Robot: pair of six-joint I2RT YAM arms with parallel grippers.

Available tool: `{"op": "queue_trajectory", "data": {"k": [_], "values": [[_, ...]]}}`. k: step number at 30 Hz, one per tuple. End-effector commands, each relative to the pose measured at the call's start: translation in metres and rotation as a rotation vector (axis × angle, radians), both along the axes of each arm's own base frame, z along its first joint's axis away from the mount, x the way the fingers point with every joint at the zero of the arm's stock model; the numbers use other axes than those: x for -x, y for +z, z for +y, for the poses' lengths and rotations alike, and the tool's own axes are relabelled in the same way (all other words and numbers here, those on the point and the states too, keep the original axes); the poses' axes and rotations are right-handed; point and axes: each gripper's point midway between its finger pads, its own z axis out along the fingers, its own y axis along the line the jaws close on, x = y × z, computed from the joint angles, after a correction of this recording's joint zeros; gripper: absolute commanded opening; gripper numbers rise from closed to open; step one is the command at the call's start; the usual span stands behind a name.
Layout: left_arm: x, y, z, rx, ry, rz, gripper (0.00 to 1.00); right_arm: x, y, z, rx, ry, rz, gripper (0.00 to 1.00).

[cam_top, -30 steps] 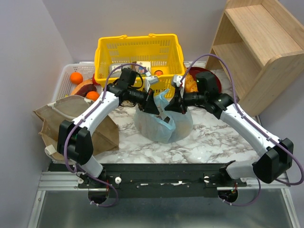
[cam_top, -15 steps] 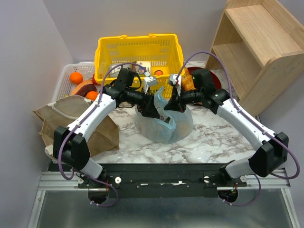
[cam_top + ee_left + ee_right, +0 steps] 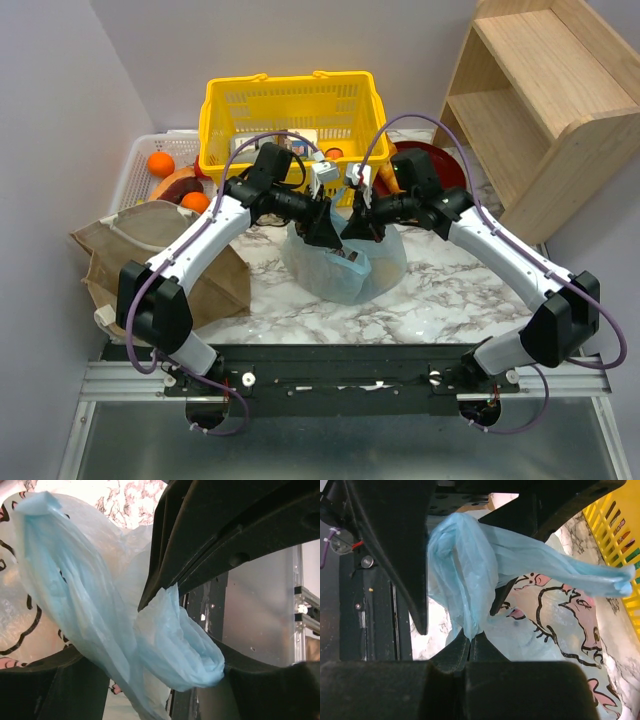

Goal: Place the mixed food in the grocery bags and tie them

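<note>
Two grippers, top view: left gripper [image 3: 326,226] and right gripper [image 3: 356,222] meet almost tip to tip over the mouth of the blue bag [image 3: 345,268]. The bag sits on the marble table [image 3: 450,290], just in front of the yellow basket [image 3: 285,105].
Tan bag, top view: tan bag [image 3: 150,250] lies slumped at the left, with neither gripper near it; I see no knot in it.
Loose food, top view: oranges [image 3: 160,163] sit at the white tray [image 3: 130,175] beside the basket — not bagged. Small items also show inside the basket.
Left wrist view: a bunched fold of blue film lies between my left fingers. The jaws are still open, and closing, not yet clamped on it.
Right wrist view: my right jaws are pinched tight on a twisted handle of the bag, with the cartoon print [image 3: 560,615] beyond.
Progress: the blue bag looks filled, though the film hides its contents. I judge the step in hand as knotting its handles — no knot visible yet.
Left to do: finish this knot, bag the loose food, tie the tan bag.
</note>
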Motion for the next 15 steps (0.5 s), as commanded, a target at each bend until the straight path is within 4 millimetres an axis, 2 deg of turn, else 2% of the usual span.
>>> {"op": "queue_trajectory", "data": {"k": [1, 2, 3, 5, 6, 8, 12, 15], "values": [[-0.0053, 0.0027, -0.0036, 0.0, 0.005, -0.02, 0.49, -0.0025, -0.0016, -0.0003, 0.032, -0.008, -0.008, 0.01], [-0.0056, 0.0026, -0.0033, 0.0, 0.006, -0.026, 0.44, -0.0031, -0.0025, -0.0007, 0.035, -0.01, -0.009, 0.01], [-0.0058, 0.0014, -0.0032, -0.002, 0.006, -0.03, 0.35, -0.0031, -0.0022, -0.0013, 0.036, -0.012, -0.013, 0.01], [-0.0056, 0.0001, -0.0029, 0.0, 0.006, -0.036, 0.26, -0.0049, -0.005, -0.0039, 0.052, -0.026, -0.02, 0.01], [-0.0056, -0.0011, -0.0029, 0.0, 0.007, -0.034, 0.18, -0.0052, -0.0048, -0.0046, 0.054, -0.028, -0.025, 0.01], [-0.0059, -0.0025, -0.0031, 0.0, 0.007, -0.036, 0.09, -0.0045, -0.0057, -0.0059, 0.058, -0.031, -0.026, 0.01], [-0.0054, -0.0009, -0.0046, 0.017, -0.002, -0.04, 0.0, -0.0029, -0.0033, -0.0058, 0.051, -0.024, -0.031, 0.05], [-0.0044, 0.0001, -0.005, 0.031, -0.007, -0.054, 0.0, 0.0014, -0.0004, -0.0047, 0.036, -0.006, -0.025, 0.17]]}}
